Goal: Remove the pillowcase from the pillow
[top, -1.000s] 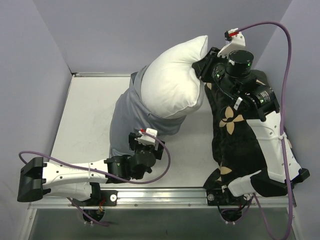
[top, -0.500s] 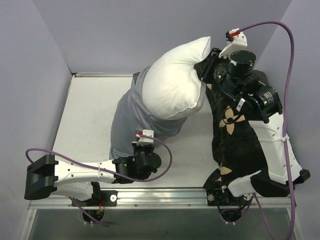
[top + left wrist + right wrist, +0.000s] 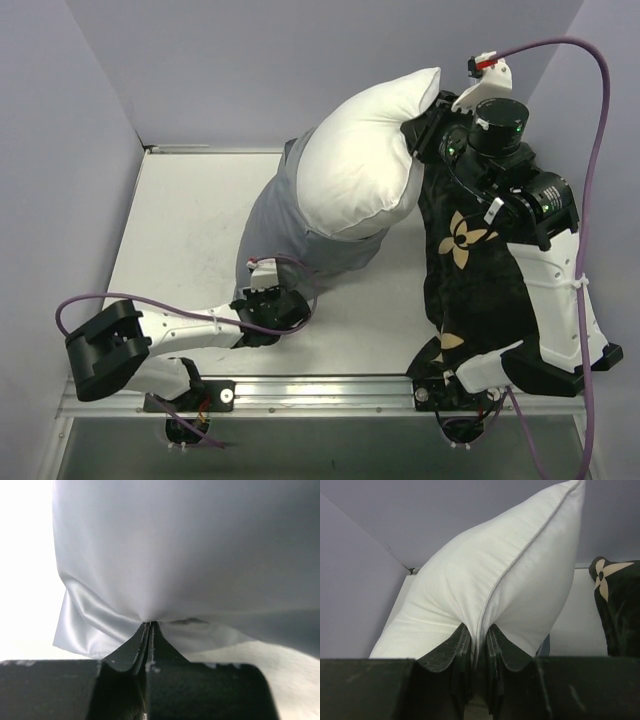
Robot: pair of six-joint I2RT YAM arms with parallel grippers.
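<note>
Pillowcase, grey smooth fabric [image 3: 285, 225], approx. half off: L end effector [image 3: 150, 625] pinches its lower edge, R end effector [image 3: 479, 630] pinches plump white pillow [image 3: 365, 170] by bare corner. Remaining: pillow's lower half sheathed, betw. both end effectors.

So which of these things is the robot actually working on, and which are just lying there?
Part of the job:
white pillow
grey pillowcase
left end effector, pinching the pillowcase
right end effector, clamped on the pillow's edge

Just lying about:
black cushion with tan flowers, beside the pillow
</note>
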